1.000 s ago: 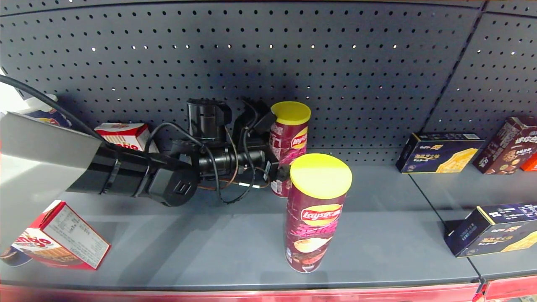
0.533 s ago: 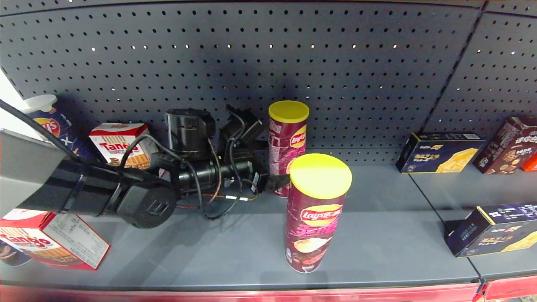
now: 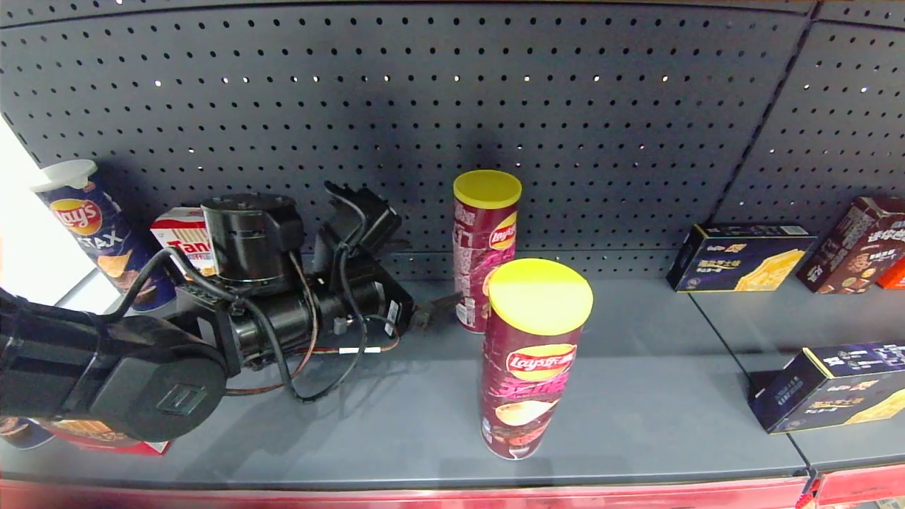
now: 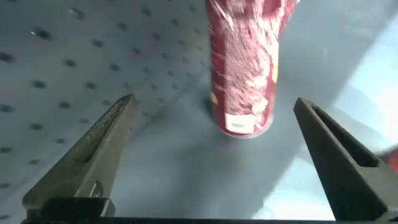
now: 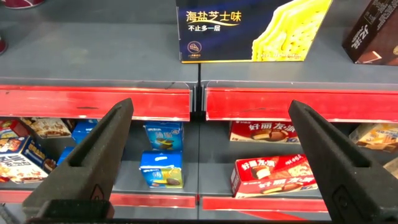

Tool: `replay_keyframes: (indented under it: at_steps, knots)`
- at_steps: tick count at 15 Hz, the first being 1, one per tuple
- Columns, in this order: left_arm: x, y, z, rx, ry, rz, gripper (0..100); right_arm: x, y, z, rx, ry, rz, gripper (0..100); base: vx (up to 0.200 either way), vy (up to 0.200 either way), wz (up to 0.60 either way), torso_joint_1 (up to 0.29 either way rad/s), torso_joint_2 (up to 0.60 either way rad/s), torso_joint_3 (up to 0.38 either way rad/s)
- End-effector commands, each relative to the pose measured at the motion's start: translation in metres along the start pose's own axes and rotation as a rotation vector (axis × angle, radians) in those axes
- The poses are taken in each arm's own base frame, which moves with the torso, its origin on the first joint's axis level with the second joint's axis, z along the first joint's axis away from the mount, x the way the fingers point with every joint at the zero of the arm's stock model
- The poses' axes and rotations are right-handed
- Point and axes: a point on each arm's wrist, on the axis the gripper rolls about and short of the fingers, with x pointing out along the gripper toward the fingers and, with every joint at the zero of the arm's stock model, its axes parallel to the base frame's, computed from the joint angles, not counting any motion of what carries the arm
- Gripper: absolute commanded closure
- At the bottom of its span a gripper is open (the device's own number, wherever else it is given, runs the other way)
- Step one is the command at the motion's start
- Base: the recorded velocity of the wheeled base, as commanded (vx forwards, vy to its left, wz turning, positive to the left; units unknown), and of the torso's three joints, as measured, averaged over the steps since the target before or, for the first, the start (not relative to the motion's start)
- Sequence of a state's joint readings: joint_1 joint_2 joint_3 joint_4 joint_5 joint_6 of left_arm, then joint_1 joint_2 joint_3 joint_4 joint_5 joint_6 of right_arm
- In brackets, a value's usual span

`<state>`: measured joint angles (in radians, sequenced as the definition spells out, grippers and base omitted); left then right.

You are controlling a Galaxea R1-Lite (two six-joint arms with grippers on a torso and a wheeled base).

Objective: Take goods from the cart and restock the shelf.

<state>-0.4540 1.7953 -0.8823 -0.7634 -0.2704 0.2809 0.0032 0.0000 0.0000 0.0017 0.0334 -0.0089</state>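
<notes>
Two maroon chip cans with yellow lids stand upright on the grey shelf. The rear can is close to the pegboard, and the front can is near the shelf edge. My left gripper hangs open just left of the rear can, not touching it. In the left wrist view that can stands beyond the open gripper, with nothing between the fingers. My right gripper is open and empty, facing the shelf's red front rail.
A blue chip can and red wafer boxes stand at the shelf's left. Dark blue boxes and a maroon box lie at the right. The pegboard closes the back. Lower shelves hold several snack boxes.
My left gripper has drawn back from the rear can to the left. The can stays upright by the pegboard.
</notes>
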Motion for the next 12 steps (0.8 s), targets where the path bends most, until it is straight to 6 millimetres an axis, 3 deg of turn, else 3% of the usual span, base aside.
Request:
replay_keyframes:
  at_steps: [1, 12]
  knots:
    - [0.004, 0.001, 0.003, 0.002, -0.008, 0.012, 0, 0.000, 0.000, 0.000, 0.000, 0.001, 0.000, 0, 0.000, 0.000, 0.00, 0.000, 0.00, 0.000]
    - [0.030, 0.001, -0.006, 0.003, 0.028, 0.077, 0, 0.000, 0.000, 0.000, 0.000, 0.001, 0.000, 0, 0.000, 0.000, 0.00, 0.000, 0.00, 0.000]
